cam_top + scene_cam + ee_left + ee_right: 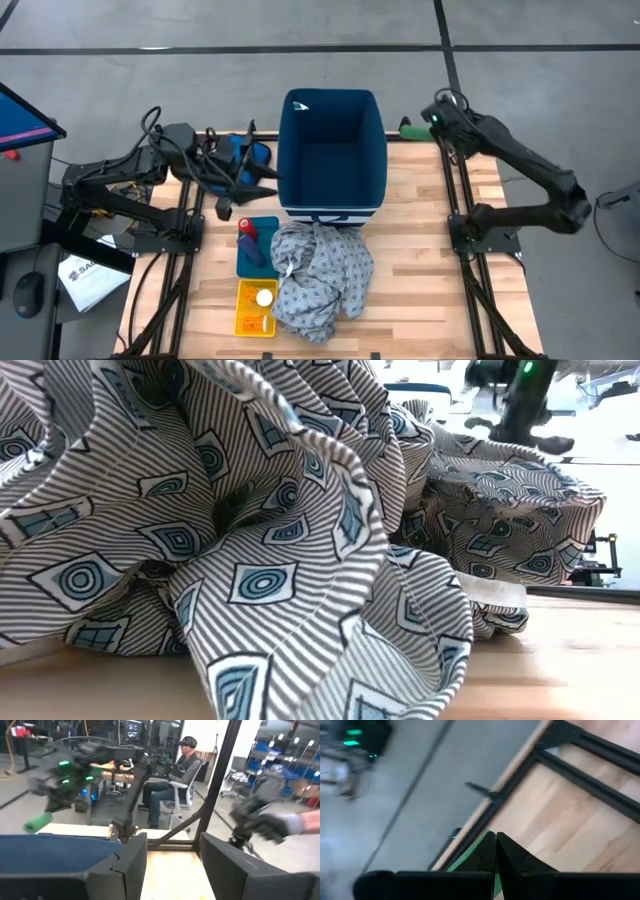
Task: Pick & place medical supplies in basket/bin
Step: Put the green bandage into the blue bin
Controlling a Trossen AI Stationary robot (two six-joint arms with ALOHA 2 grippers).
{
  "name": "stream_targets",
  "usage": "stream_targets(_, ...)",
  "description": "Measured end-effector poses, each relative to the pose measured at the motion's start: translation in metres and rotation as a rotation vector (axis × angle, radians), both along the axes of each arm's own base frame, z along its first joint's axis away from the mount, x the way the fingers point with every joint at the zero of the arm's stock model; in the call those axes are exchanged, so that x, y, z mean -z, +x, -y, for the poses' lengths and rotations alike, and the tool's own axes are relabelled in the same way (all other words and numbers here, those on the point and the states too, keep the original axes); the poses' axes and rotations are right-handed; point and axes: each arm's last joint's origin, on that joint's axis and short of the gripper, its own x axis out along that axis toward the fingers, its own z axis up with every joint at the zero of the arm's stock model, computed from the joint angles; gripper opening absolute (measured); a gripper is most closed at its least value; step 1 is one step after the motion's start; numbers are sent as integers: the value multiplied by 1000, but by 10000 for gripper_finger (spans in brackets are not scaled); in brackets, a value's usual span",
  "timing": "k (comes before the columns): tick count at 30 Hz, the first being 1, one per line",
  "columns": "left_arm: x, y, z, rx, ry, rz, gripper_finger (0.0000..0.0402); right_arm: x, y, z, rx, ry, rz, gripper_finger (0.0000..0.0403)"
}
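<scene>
Right pincer [412, 126]: at the far right corner of the navy bin [333, 150], just outside its right wall, over the far edge of the tabletop [430, 260]. Fingers [512, 857] together, tips meeting; a green cylinder [408, 127] shows right at the tip in the high view, and a green strip sits beside the closed fingers in the right wrist view. Whether the fingers actually pinch it cannot be told. In the left wrist view the same green cylinder [38, 822] hangs just beyond the bin's far rim, below the blurred right arm.

Left pincer [262, 180]: left of the bin, close to its left wall, fingers apart, nothing between them. It looks across the bin's rim toward the right arm.

Bin: upright, far-centre of the tabletop, striped base showing on its near side. Interior looks dark; no contents can be made out.

Grey patterned gown [322, 275]: heaped on the tabletop just near of the bin, touching its base. It fills almost the whole low view [250, 540].

Left of the gown: a teal tray with a red cylinder [245, 229] and a dark-blue cylinder [255, 252] lying in it. Nearer still, a yellow tray [255, 309] holding a white-capped bottle [264, 297] and small orange items, too small to tell apart.

Beyond the tabletop: a seated person [172, 775] in a chair at a desk, and a gloved hand [272, 826], blurred, at the right.
</scene>
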Motion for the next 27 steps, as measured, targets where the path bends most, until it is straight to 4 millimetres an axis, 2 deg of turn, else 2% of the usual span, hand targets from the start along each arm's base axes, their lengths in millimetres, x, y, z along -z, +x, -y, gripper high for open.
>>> stream_targets(4, 1, 1, -2, -70, 69, -5, 191, -20, 4, -41, -122, -168, 10, 0)
stream_targets(8, 6, 11, -4, -128, 175, -13, 227, -34, 10, -79, -244, -340, 55, 0)
stream_targets(15, 7, 42, 9, -192, 520, 88, 279, -50, 29, -129, -390, -535, 214, 0)
stream_targets(19, 22, 69, 9, -254, 705, 38, 291, -59, 51, -146, -446, -598, 302, 0)
stream_targets(27, 37, 110, 8, -340, 862, 96, 294, -65, 86, -152, -466, -660, 384, 0)
